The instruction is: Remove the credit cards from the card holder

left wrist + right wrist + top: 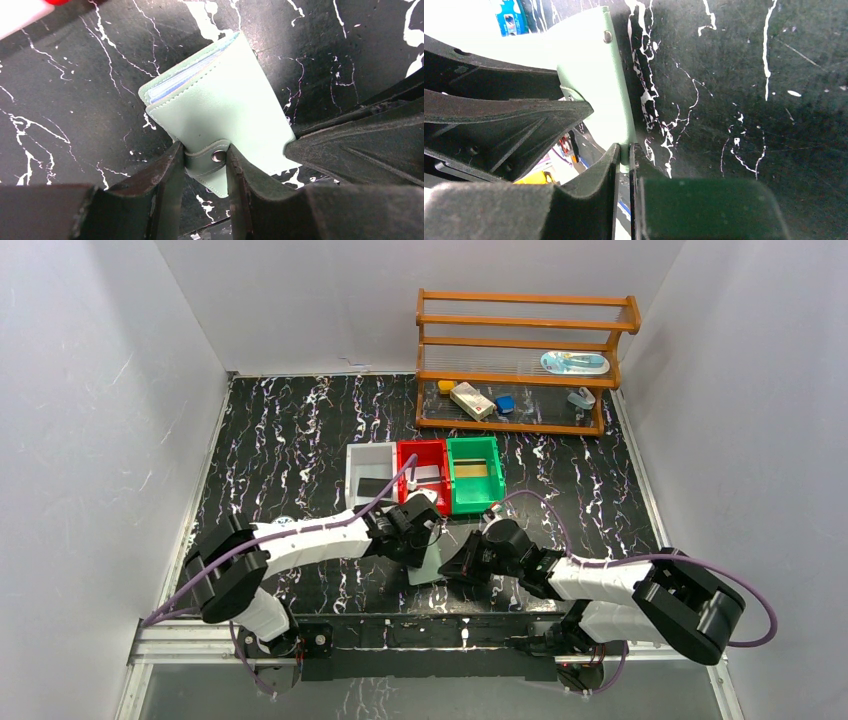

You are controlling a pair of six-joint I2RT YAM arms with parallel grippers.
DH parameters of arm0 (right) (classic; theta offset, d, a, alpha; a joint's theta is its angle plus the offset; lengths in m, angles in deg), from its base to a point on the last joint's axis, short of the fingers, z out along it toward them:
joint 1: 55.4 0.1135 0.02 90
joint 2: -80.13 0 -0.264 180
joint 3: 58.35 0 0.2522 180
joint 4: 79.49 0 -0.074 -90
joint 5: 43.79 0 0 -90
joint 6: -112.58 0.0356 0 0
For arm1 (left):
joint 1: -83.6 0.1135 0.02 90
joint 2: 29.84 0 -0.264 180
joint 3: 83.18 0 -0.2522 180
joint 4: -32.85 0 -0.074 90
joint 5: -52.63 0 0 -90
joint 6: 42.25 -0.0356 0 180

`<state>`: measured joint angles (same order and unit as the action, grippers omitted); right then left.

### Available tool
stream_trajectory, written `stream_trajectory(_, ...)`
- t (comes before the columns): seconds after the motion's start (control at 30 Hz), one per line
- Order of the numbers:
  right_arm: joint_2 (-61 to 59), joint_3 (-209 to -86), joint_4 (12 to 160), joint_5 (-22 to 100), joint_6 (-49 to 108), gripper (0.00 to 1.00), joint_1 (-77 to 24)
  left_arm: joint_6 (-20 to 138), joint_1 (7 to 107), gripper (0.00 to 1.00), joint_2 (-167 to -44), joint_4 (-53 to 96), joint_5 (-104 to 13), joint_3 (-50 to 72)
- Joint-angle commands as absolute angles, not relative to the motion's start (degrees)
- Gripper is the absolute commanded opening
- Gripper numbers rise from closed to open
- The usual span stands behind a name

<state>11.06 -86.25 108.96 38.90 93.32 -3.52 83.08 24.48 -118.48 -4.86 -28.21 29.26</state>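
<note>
The grey-green card holder (pixel 425 566) lies folded at the near middle of the table, between my two grippers. In the left wrist view, the holder (pixel 220 105) shows bluish pocket edges at its far end. My left gripper (pixel 205 157) is shut on its snap tab (pixel 209 161). My right gripper (pixel 625 154) is shut on the thin edge of the holder (pixel 596 75). In the top view, the left gripper (pixel 424 532) and right gripper (pixel 456 568) flank the holder. A black card (pixel 372 486), a silver card (pixel 426 478) and a gold card (pixel 475 471) lie in the bins.
White bin (pixel 357 457), red bin (pixel 406 452) and green bin (pixel 490 452) stand in a row just beyond the grippers. A wooden rack (pixel 520 380) with small items and a blue-and-white tin (pixel 575 363) stands at the back right. White walls close in both sides.
</note>
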Motion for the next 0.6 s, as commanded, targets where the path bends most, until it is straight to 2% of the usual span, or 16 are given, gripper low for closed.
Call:
stream_trajectory(0.0, 12.54, -85.28, 105.51, 41.30, 93.93, 0.10, -3.69, 82.64, 25.04, 0.19, -115.21, -9.83, -19.86, 31.48)
stream_trajectory(0.27, 12.58, -86.09, 101.47, 42.87, 94.19, 0.07, -3.65, 84.35, 25.83, 0.21, -111.75, -7.45, -21.28, 34.19)
stream_trajectory(0.57, 11.84, -85.91, 101.29, 42.77, 94.39, 0.07, -3.66, 84.65, 33.25, 0.26, -105.75, -0.97, -32.45, 40.17)
